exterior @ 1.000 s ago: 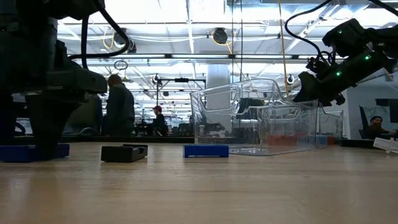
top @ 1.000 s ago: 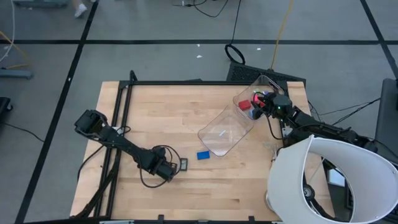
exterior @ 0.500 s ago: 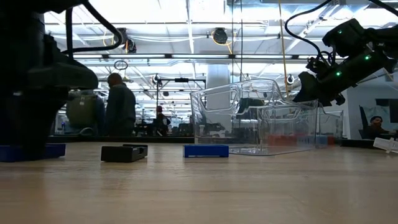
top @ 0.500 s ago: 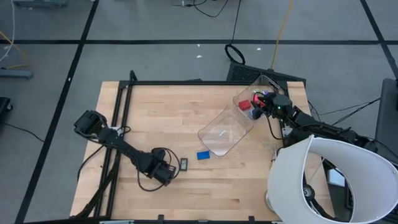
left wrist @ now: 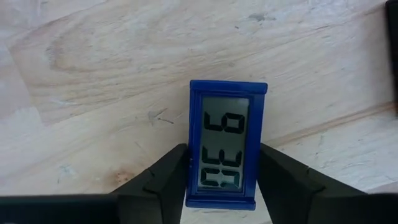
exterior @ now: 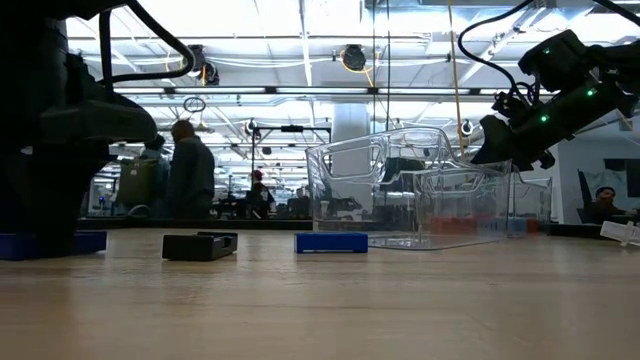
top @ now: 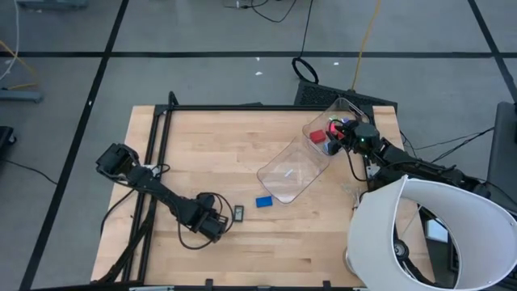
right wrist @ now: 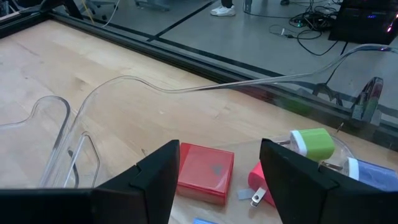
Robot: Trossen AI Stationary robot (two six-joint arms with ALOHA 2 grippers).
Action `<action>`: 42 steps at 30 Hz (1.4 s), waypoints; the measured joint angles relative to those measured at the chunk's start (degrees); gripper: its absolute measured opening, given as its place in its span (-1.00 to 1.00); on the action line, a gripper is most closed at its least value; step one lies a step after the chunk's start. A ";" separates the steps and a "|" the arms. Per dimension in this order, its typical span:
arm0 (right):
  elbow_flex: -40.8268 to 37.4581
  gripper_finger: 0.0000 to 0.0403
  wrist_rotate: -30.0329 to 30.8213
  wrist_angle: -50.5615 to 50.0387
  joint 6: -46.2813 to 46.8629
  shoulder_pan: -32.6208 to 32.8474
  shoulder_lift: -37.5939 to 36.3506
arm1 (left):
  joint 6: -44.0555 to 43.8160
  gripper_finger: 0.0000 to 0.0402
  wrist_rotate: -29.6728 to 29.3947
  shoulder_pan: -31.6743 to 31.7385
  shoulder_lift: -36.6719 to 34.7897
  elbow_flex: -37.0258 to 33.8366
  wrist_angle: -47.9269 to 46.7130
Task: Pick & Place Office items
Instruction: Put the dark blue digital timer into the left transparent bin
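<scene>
A small blue digital clock [left wrist: 227,124] lies flat on the wooden table with its display up, and my left gripper [left wrist: 221,180] is shut on it, pointing straight down, near the table's front left [top: 213,226]. In the low view the clock [exterior: 85,243] shows under that gripper. A dark flat rectangle [top: 239,213] and a blue block [top: 264,202] lie just to the right. My right gripper [right wrist: 219,155] stands open at the far end of the clear bin [top: 295,170]. Inside the bin are a red block [right wrist: 205,171], a green piece [right wrist: 313,144] and a light-blue piece [right wrist: 376,174]. My left gripper pinches the clock's two long sides [left wrist: 189,180] between its two fingers [left wrist: 168,180], near one short end. The fingers come from above, pointing down. The clock rests flat on the table in the hold.
The clear bin lies on its side at the table's right middle, its open mouth [top: 279,182] toward the blue block. A black rail [top: 153,162] runs along the table's left side. A large white round shade [top: 428,234] covers the near right corner. People stand in the room behind [exterior: 190,170].
My left gripper has turned a little about its downward line over the blue clock. The clock lies in the same place on the table.
</scene>
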 joint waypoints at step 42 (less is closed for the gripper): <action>0.04 0.05 0.00 0.07 0.02 0.02 0.02 | 86.43 -0.25 -25.84 8.28 -13.33 0.03 73.97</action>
